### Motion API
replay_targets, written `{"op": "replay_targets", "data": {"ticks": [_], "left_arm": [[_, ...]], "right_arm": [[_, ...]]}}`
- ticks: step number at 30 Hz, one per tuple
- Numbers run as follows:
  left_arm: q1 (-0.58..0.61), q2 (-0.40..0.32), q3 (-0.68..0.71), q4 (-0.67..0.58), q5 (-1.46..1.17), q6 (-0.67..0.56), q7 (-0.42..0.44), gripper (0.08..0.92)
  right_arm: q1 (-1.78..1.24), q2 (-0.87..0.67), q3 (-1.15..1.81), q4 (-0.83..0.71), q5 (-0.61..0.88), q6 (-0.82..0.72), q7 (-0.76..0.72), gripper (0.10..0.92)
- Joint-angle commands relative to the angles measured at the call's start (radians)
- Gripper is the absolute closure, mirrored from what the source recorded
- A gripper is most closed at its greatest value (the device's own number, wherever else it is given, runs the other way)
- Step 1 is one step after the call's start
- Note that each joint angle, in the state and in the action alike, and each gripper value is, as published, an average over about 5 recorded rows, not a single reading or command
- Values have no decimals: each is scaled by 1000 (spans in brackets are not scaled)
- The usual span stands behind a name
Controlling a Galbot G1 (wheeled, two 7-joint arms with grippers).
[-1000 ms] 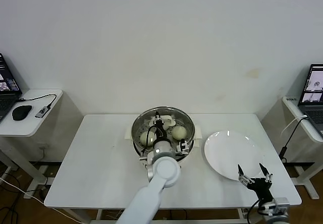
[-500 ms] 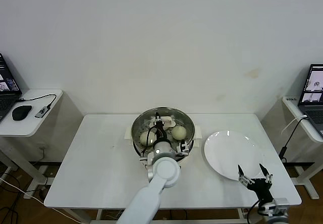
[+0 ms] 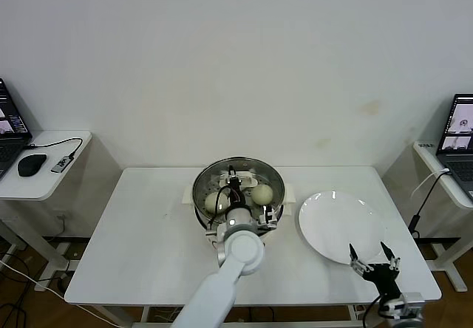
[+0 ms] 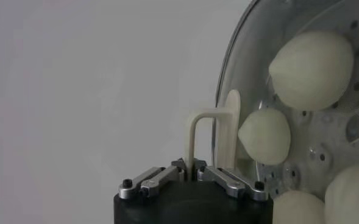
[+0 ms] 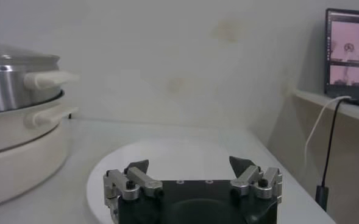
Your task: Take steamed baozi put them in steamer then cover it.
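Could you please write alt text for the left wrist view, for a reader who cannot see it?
The left pincer is shut on the cream handle of the glass cover, which lies on the steamer. Four steamed baozi show through the glass on the perforated tray.

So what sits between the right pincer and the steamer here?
Only the empty white plate lies between the right pincer and the steamer, as the head view shows; the right wrist view agrees.
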Motion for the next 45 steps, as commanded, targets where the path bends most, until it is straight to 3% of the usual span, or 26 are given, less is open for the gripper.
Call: {"op": "replay_targets", "data": {"ticks": [1, 13, 33, 38, 41, 45], "left_arm": [[10, 0, 4, -2, 0, 1, -4, 854], [31, 3, 17, -54, -33, -37, -27, 826], [130, 36, 58, -285, -17, -36, 37, 259], [164, 52, 62, -336, -19, -37, 51, 184], [190, 70, 50, -371, -64, -57, 5, 178], [233, 119, -40, -421, -241, -206, -153, 177]], "right_arm": [[-7, -2, 3, 2, 1, 2, 0, 203], [-13, -1, 9, 3, 1, 5, 0, 203], [-16, -7, 14, -3, 0, 4, -1, 203], [-19, -10, 11, 1, 1, -6, -4, 203], [-30, -15, 0, 12, 15, -19, -10, 203], [-39, -25, -32, 25, 35, -17, -3, 203]]}}
